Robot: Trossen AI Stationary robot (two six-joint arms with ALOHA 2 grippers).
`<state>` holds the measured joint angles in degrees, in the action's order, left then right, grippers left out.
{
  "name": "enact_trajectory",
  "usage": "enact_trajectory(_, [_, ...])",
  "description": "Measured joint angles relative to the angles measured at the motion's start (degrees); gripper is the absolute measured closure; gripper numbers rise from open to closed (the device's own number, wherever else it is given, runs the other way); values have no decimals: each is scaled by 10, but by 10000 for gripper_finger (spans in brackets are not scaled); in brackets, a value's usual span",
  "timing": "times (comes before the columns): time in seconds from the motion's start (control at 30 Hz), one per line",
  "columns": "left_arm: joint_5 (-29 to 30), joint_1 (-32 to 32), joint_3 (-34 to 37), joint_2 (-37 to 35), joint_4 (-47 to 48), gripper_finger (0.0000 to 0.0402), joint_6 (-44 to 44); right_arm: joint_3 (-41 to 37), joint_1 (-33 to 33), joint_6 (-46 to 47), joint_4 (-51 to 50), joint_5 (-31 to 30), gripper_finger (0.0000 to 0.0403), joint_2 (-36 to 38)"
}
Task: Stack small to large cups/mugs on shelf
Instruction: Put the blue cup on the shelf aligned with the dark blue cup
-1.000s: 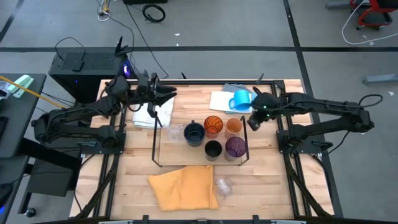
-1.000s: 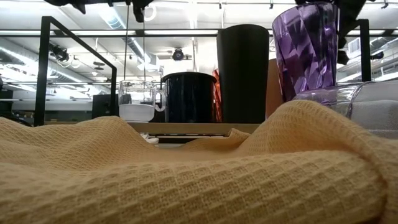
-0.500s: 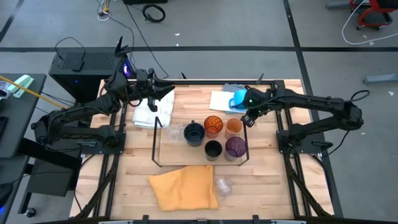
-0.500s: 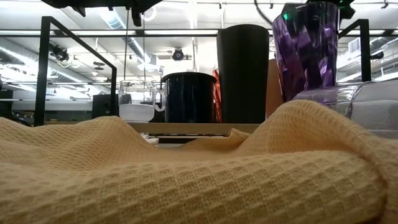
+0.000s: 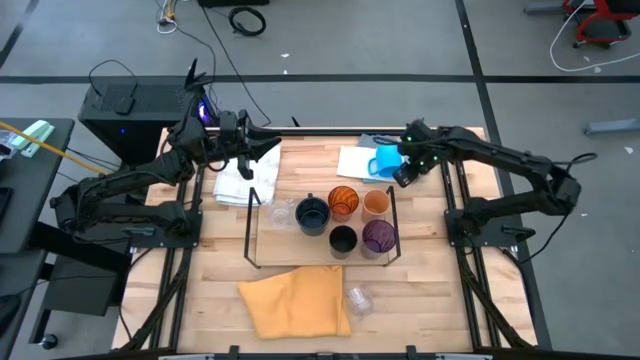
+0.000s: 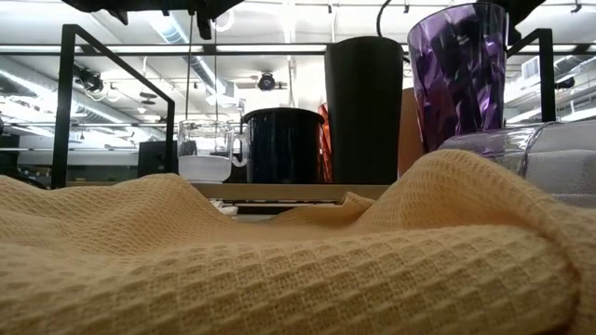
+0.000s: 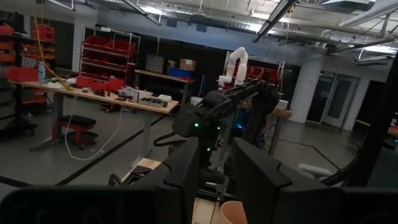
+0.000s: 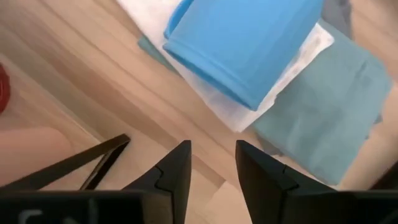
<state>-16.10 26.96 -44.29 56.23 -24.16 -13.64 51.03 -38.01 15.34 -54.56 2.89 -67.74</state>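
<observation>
Your right gripper (image 5: pixel 403 177) hangs just beside the bright blue handled mug (image 5: pixel 387 160), fingers (image 8: pixel 177 167) parted a little, holding nothing; the mug rests on the white folded cloth (image 5: pixel 356 160) behind the light-wood wire-framed shelf (image 5: pixel 262 228), outside it; judged, the right arm is nearer; left gripper (image 5: pixel 248 160) waits over the other white cloth (image 5: pixel 232 186), slightly open, empty.

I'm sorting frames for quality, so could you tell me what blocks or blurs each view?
Low view: the yellow cloth fills the lower half, hiding the shelf base. Right wrist view: the blue mug is close and cropped. Left wrist view: dim, its own fingers soft.
</observation>
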Motion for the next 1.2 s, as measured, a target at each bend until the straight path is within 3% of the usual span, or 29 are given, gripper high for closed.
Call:
enact_trajectory(0.27, [0, 0, 0, 0, 0, 297, 13, 0, -8, -5, 37, 9, 272, -42])
enact_trajectory(0.67, [0, 0, 0, 0, 0, 297, 14, 0, -8, -20, 102, -29, 272, -115])
enact_trajectory(0.87, [0, 0, 0, 0, 0, 297, 14, 14, -9, -20, 113, -30, 273, -104])
enact_trajectory(1.0, [0, 0, 0, 0, 0, 297, 21, 48, -11, -34, 115, -68, 273, -83])
enact_trajectory(1.2, [0, 6, 0, 0, 0, 297, 35, 82, -46, -51, 104, -73, 273, -80])
